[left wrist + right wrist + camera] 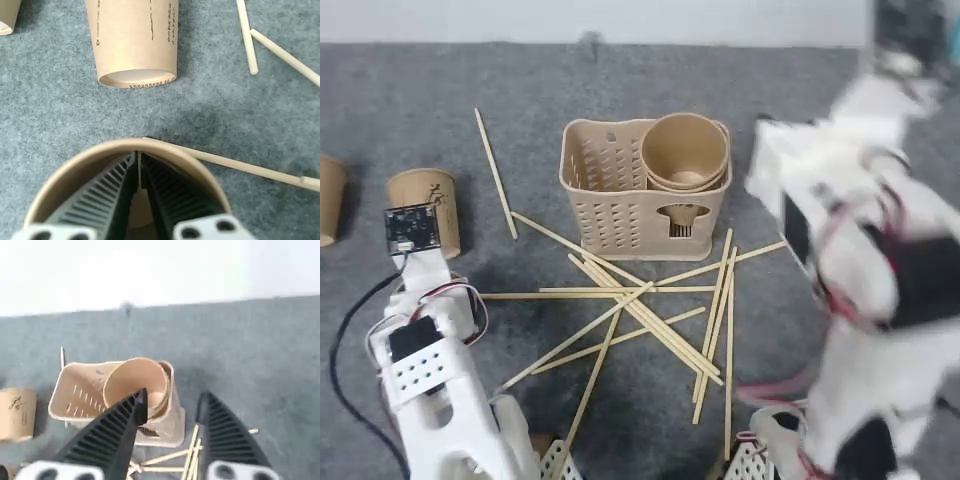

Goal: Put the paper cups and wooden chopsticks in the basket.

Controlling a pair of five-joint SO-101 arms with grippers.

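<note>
The grey mat (620, 80) lies wide and bare behind the basket (605, 195). In front of it, scattered chopsticks (650, 315) crowd the ground between my arms. The basket stands mid-table, tan and slotted, with nested cups (685, 150) upright in its right end and room in its left. My right gripper (173, 400) hangs raised near the basket, fingers spread, holding nothing. My left gripper (139, 157) is shut and empty at the mouth of a paper cup (85, 162), low over the mat beside one chopstick. Just beyond, another cup (423, 205) lies on its side, and a third cup (328, 200) sits at the left edge.
</note>
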